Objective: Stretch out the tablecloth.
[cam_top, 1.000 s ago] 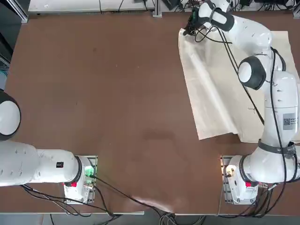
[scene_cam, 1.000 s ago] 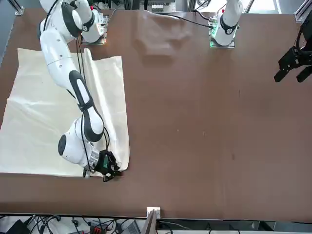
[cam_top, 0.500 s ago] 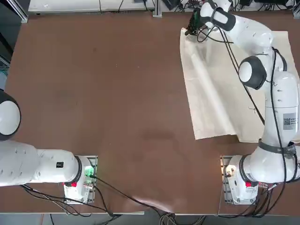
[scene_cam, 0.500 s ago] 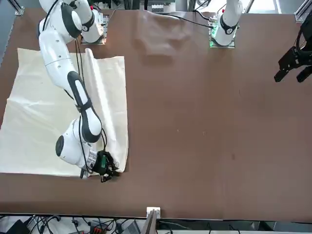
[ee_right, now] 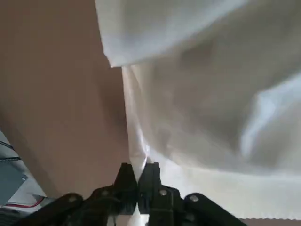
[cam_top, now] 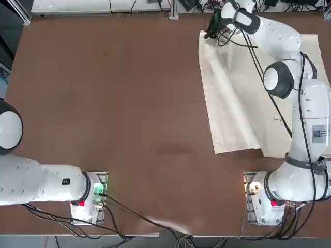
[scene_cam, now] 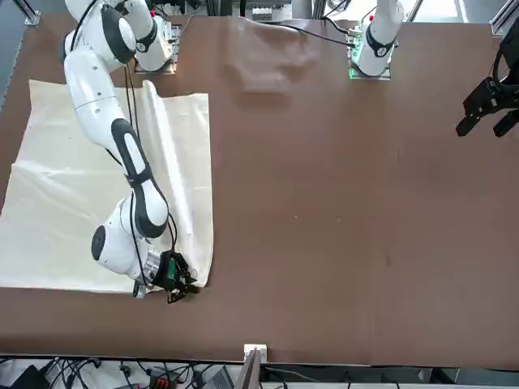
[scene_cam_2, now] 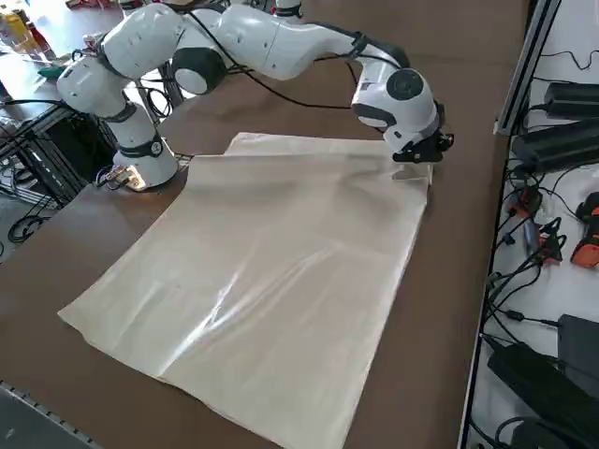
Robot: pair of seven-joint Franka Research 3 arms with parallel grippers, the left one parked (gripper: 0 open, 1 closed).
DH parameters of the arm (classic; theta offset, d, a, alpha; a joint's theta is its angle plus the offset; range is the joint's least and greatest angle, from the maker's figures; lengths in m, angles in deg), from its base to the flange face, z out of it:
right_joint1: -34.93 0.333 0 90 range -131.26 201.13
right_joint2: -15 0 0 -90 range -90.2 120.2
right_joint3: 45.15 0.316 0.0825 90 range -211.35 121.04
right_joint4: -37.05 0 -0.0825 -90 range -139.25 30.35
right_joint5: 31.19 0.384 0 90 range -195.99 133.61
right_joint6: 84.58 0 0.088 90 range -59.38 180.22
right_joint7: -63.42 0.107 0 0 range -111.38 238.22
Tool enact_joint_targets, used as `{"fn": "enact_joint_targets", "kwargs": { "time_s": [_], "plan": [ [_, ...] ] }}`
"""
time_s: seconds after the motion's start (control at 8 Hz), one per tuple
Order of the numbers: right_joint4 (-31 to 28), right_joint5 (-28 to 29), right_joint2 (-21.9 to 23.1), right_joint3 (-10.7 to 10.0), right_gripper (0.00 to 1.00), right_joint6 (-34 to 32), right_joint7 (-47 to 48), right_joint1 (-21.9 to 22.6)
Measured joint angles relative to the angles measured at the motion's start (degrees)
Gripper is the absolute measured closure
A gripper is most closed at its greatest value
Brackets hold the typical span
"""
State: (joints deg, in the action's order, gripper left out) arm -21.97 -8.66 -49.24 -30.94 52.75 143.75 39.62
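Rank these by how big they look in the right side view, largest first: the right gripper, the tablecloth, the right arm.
1. Tablecloth, the largest by a wide margin.
2. Right arm.
3. Right gripper, at the arm's end by the tablecloth's far corner, clearly the smallest.

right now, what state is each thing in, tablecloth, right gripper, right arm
tablecloth: partly spread, creased, a long ridge near the gripped side
right gripper: shut on the tablecloth's edge, at its far corner from the arm bases
right arm: reaching out over the tablecloth
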Motion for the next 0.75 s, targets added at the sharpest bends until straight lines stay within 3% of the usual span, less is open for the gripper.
{"fn": "enact_joint_targets", "kwargs": {
  "time_s": [0.75],
  "plan": [
    [0.0,0.4,-0.6,1.1,0.95,1.3,0.5,0.1]
  ]
}}
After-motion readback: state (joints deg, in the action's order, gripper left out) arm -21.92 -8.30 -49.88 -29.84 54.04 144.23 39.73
